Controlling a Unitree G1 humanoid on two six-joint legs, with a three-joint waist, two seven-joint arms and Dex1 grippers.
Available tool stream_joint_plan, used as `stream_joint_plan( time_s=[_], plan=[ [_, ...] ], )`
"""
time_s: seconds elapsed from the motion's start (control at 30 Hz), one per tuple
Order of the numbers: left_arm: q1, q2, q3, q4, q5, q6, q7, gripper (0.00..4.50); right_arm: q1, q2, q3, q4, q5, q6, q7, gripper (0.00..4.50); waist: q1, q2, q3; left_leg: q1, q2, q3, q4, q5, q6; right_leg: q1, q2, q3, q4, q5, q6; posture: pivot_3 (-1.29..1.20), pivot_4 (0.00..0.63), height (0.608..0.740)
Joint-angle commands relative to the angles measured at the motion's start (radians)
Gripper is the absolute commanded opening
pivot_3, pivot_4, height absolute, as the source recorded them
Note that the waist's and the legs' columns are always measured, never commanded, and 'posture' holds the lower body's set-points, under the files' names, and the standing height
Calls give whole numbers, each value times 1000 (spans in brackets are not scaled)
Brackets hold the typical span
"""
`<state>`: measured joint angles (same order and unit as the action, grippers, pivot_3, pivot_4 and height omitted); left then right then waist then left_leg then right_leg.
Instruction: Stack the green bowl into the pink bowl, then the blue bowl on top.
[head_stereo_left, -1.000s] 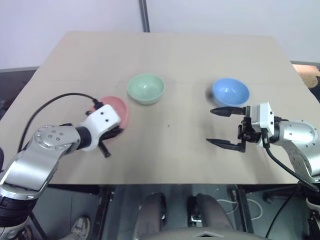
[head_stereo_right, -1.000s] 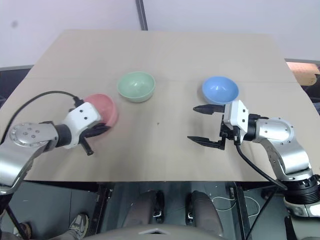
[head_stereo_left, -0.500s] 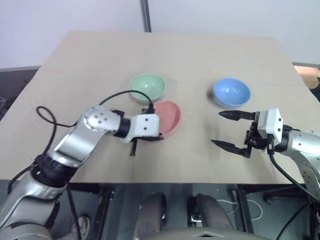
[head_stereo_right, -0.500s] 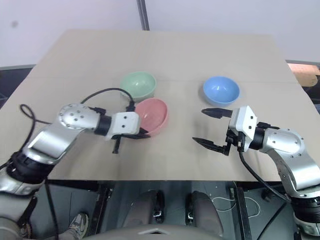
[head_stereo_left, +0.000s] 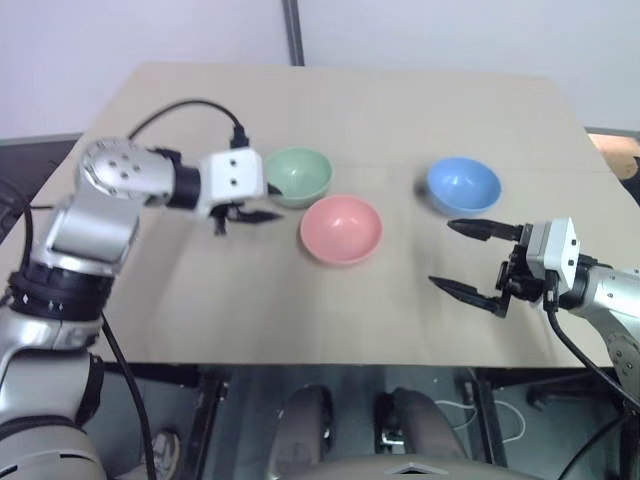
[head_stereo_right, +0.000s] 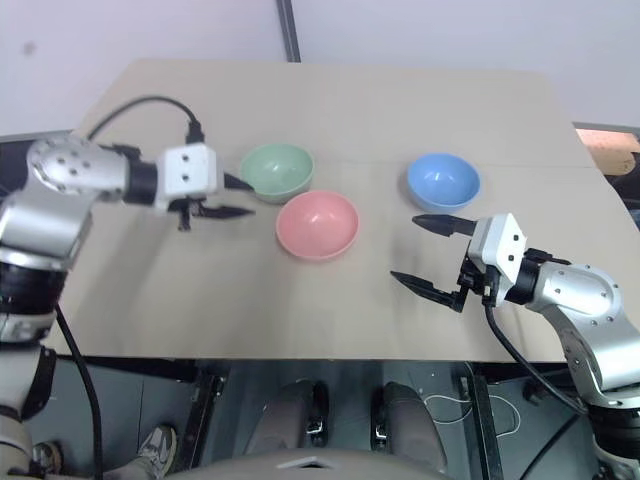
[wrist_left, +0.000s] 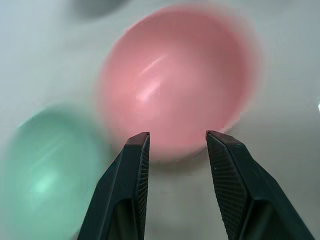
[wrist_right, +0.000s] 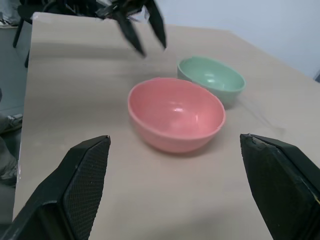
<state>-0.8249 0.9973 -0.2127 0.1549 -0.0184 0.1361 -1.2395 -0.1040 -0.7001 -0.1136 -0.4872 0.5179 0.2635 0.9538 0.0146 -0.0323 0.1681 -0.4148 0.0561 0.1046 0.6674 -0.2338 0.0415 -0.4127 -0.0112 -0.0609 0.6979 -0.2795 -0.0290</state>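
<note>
The pink bowl (head_stereo_left: 341, 228) stands upright in the middle of the table, free of both grippers. Just behind it and to its left sits the green bowl (head_stereo_left: 297, 177). The blue bowl (head_stereo_left: 463, 185) stands apart on the right. My left gripper (head_stereo_left: 270, 203) hovers close to the green bowl's left side, open and empty; in the left wrist view its fingers (wrist_left: 135, 155) frame the pink bowl (wrist_left: 175, 85) below. My right gripper (head_stereo_left: 443, 255) hangs wide open and empty in front of the blue bowl, pointing toward the pink bowl (wrist_right: 175, 115).
The tan table (head_stereo_left: 180, 290) has bare room along its front and left. A black cable (head_stereo_left: 190, 105) loops from my left wrist. A dark post (head_stereo_left: 292, 30) rises behind the table's far edge.
My left gripper carried the pink bowl from the left side to the middle, let go of it, and drew back up and left beside the green bowl. The right gripper shifted slightly to the right and turned a little.
</note>
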Motion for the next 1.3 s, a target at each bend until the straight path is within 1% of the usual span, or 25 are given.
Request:
stream_joint_plan(
  time_s=[0.03, 0.17, 0.23, 0.4, 0.5, 0.6, 0.7, 0.83, 1.07, 1.17, 1.2, 1.23, 1.27, 1.3],
  plan=[
    [-164, -29, -93, 293, 232, -237, 142, 1879, -45, 13, 15, 16, 3, -25, 7, 4500, 4, -1, 0, 0, -1, -1, 1, 0, 0, 1, 0, -1, 0, 0, 0, 0, 150, 740],
    [-308, -141, -194, 579, 387, -416, 245, 1879, -66, 20, 26, 28, -7, -26, -4, 4500, 11, -1, 0, -2, -1, -1, 2, -1, 2, 1, -1, -1, -1, 1, 1, 0, 150, 740],
    [-345, -186, -214, 668, 415, -468, 254, 1879, -61, 19, 23, 20, -7, -18, -13, 4500, 7, -1, 0, -2, -2, 0, 2, 0, 1, 1, -2, -1, -2, 1, 1, 0, 150, 740],
    [-396, -249, -227, 781, 432, -550, 209, 1879, 5, -1, -19, -43, 4, 5, -43, 4500, -3, -2, 1, -7, -2, 1, 2, 0, 0, -4, -3, -1, -2, 3, -2, 0, 150, 740],
    [-412, -273, -235, 833, 457, -579, 221, 1879, 39, -7, -35, -71, 6, 11, -60, 4500, -4, -2, 1, -9, -2, 1, 1, 0, 0, -7, -3, -1, -2, 3, -2, 0, 150, 740],
    [-423, -293, -233, 868, 468, -599, 225, 1879, 51, -11, -41, -92, 11, 22, -77, 4500, -4, -1, 1, -8, -2, 2, 2, 0, 0, -6, -3, -1, -2, 2, -1, 0, 150, 740],
    [-453, -299, -192, 876, 430, -581, 182, 1879, 58, -17, -56, -108, 19, 34, -87, 4500, -3, -2, 1, -7, -2, 1, 3, 0, 0, -4, -3, -1, -1, 1, 2, 0, 150, 740],
    [-465, -254, -148, 827, 363, -573, 51, 1879, 72, -19, -60, -109, 13, 33, -88, 4500, -4, -2, 1, -8, -1, 0, 5, 0, 1, -4, -3, -2, -1, 1, 2, 0, 150, 740],
    [-423, -213, -138, 744, 363, -545, -4, 1879, 47, -14, -38, -88, 10, 24, -81, 4500, -3, -2, 1, -6, -1, 0, 4, 0, 0, -3, -3, -2, 0, 2, 1, 0, 150, 740],
    [-389, -197, -135, 694, 352, -552, -38, 2681, 46, -16, -38, -85, 10, 24, -76, 4500, -3, -2, 1, -6, -1, 0, 5, 0, 0, -3, -3, -2, -1, 1, 1, 0, 150, 740],
    [-377, -198, -130, 674, 347, -545, -35, 3214, 48, -17, -39, -85, 11, 24, -74, 4500, -3, -2, 1, -6, -1, 0, 5, 0, 0, -3, -3, -2, 0, 2, 1, 0, 150, 740],
    [-370, -203, -125, 660, 346, -537, -21, 3562, 49, -17, -39, -84, 11, 24, -72, 4500, -2, -2, 1, -6, -1, 0, 5, 0, 0, -3, -3, -2, 0, 2, 0, 0, 150, 740],
    [-366, -212, -123, 651, 351, -528, -3, 4128, 50, -18, -39, -83, 10, 24, -69, 4500, -1, -2, 1, -6, -1, 0, 5, 0, 0, -3, -3, -2, 0, 2, 0, 0, 150, 740],
    [-361, -215, -126, 641, 359, -527, 7, 4353, 52, -19, -40, -84, 11, 25, -68, 4500, 0, -2, 1, -6, -1, 0, 5, 0, 0, -3, -3, -2, 0, 2, 0, 0, 150, 740]
  ],
)
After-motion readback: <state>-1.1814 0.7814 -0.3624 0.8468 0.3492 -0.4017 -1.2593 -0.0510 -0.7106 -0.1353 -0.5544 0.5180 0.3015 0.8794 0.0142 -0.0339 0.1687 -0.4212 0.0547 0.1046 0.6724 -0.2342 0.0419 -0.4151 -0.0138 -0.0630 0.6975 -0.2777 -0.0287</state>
